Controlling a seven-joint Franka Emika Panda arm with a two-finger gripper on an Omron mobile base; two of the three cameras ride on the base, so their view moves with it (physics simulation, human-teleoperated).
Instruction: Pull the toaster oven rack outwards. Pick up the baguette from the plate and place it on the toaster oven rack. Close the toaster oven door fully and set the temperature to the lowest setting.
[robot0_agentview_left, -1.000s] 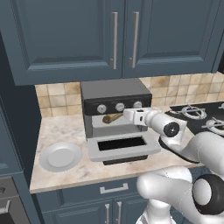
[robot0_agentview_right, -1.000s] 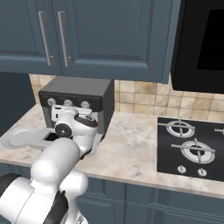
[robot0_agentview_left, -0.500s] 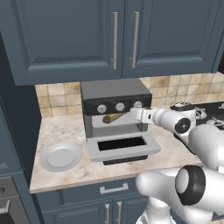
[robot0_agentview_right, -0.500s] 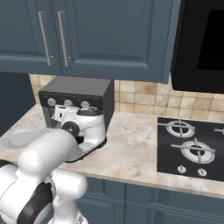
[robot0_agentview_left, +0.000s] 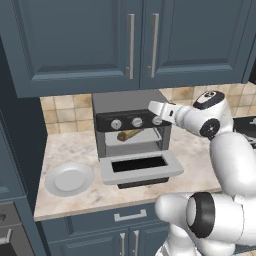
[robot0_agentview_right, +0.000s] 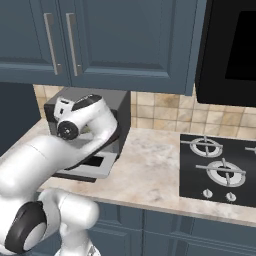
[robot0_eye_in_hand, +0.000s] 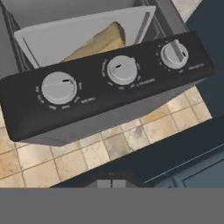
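The hand (robot0_agentview_left: 156, 108), fingers together and empty, has swung from the open toaster oven door (robot0_agentview_left: 140, 167) up to the knobs (robot0_eye_in_hand: 122, 69); baguette (robot0_agentview_left: 130, 134) already on the rack (robot0_agentview_left: 135, 138).

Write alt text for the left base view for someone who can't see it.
A toaster oven on a kitchen counter has its door folded down, with a baguette lying on the rack inside. A white robot arm reaches its shut tool to the knobs; an empty plate sits left.
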